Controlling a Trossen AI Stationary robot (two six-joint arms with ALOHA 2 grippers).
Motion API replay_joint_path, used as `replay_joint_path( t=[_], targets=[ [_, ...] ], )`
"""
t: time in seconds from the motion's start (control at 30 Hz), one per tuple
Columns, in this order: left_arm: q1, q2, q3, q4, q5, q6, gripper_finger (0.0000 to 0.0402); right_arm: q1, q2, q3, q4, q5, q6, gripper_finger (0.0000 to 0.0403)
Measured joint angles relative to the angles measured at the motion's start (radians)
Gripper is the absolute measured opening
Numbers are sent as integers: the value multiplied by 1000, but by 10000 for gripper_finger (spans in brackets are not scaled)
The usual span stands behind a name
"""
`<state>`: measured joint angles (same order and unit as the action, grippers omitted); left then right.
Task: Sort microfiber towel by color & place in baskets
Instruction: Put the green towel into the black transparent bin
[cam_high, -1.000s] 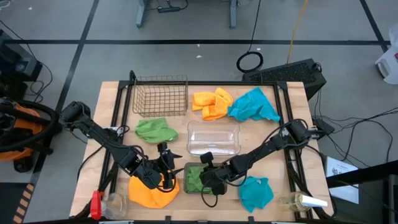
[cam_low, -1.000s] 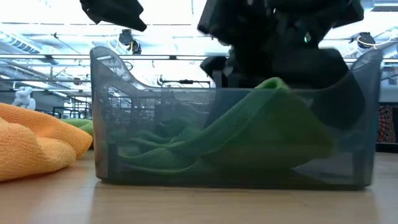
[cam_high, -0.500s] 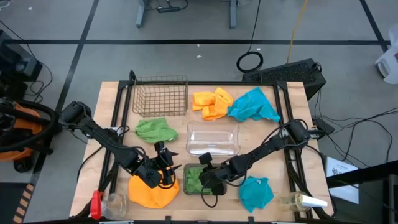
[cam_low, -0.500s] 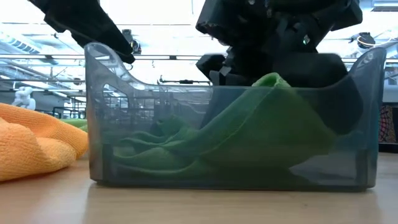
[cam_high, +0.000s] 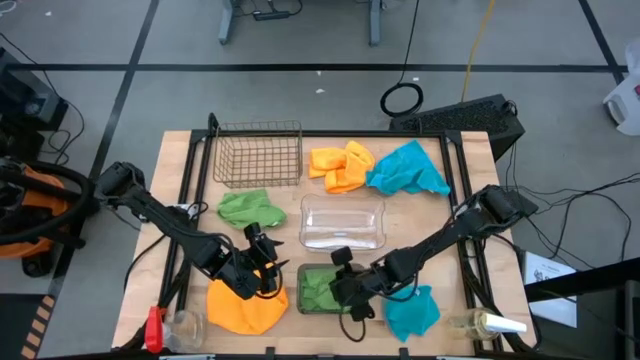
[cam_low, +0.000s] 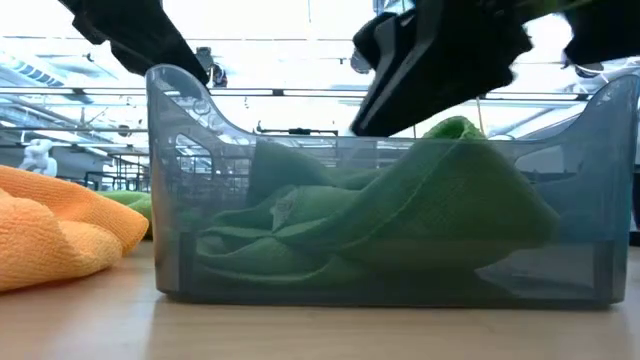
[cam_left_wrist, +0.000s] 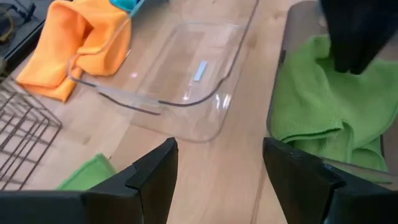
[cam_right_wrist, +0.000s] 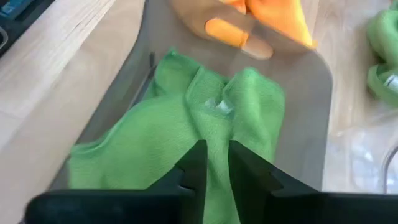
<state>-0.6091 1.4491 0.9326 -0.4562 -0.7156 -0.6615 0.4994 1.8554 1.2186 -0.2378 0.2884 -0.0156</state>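
crumpled light green microfiber towel (cam_low: 400, 215) half-hazy behind the translucent grey plastic tray wall (cam_low: 390, 285), orange-yellow towel (cam_low: 55, 235) cut off at the low view's edge

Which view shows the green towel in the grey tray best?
The right wrist view: it looks straight down on the green towel crumpled in the grey tray. The low view shows it side-on through the tray wall, the left wrist view only part, the high view a small patch beside the right gripper.

Two orange towels (cam_high: 341, 166), two green towels (cam_high: 249, 209), two teal towels (cam_high: 407, 168), three baskets (cam_high: 258, 153)
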Motion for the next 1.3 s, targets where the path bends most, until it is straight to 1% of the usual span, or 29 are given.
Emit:
replay_joint_path(
  t=[0.13,0.23,0.33,0.5,0.67,0.73,0.8,0.87,0.93,1.13,1.2,1.3],
  targets=[
    [8,-25,26,-75,9,-67,240,31,-25,0,-45,44,60,80],
    [19,-34,38,-133,65,-95,240,55,-41,0,-98,75,97,89],
    [32,-37,42,-155,121,-137,240,79,-76,0,-135,112,140,91],
    [47,-36,42,-282,199,-233,240,117,-139,0,-153,191,173,91],
    [48,-36,42,-424,207,-302,240,131,-168,0,-155,220,186,91],
    [56,-36,42,-488,199,-302,240,132,-166,0,-157,231,196,91],
    [71,-36,41,-560,165,-302,240,131,-162,0,-156,239,214,91],
    [100,-36,41,-626,119,-299,240,131,-161,0,-155,241,221,91],
    [145,-36,32,-654,109,-271,240,131,-160,0,-149,241,221,91],
    [282,-22,-47,-620,197,-167,240,131,-160,0,-134,241,232,91],
    [306,-19,-67,-628,239,-163,240,131,-160,0,-138,241,239,91],
    [322,-18,-83,-624,256,-167,240,134,-160,0,-140,240,240,91]
  ],
)
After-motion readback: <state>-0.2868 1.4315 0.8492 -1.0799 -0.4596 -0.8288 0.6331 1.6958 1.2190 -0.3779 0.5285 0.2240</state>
